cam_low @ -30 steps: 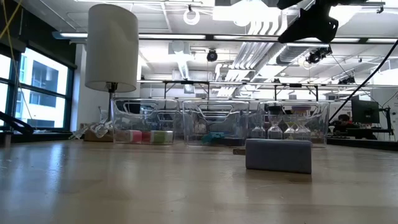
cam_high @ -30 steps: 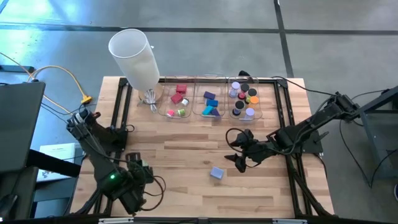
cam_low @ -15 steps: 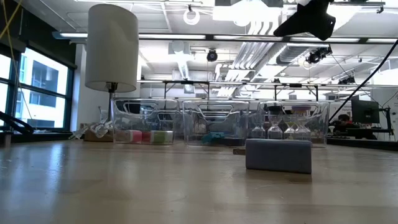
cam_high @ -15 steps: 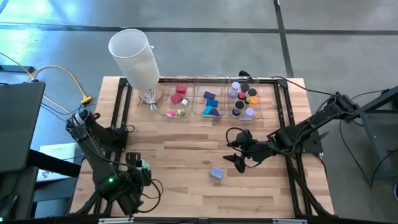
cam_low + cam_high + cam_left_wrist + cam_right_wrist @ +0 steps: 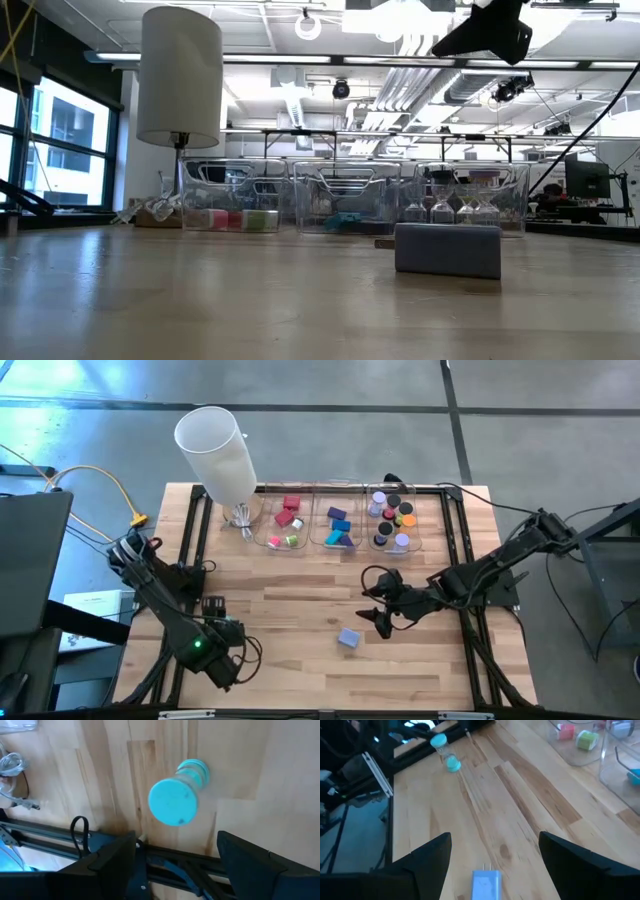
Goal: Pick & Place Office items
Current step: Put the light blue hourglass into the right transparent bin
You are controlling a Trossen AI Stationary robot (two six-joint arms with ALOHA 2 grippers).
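The right gripper (image 5: 383, 622) hovers above the table's middle, jaws spread and empty — a lavender block (image 5: 348, 638) lies just beside it on the wood. The left gripper (image 5: 175, 852), jaws apart and holding nothing, hangs over a teal-capped sand timer near the left frame rail (image 5: 60, 837).

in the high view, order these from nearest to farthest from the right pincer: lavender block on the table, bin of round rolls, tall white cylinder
Measured from the right pincer, which hangs open over the middle of the table:
1. Lavender block, lying on the wood just beside the pincer, toward the front edge.
2. Bin of round rolls, at the back of the table, rightmost of the three bins.
3. Tall white cylinder, at the back left corner.
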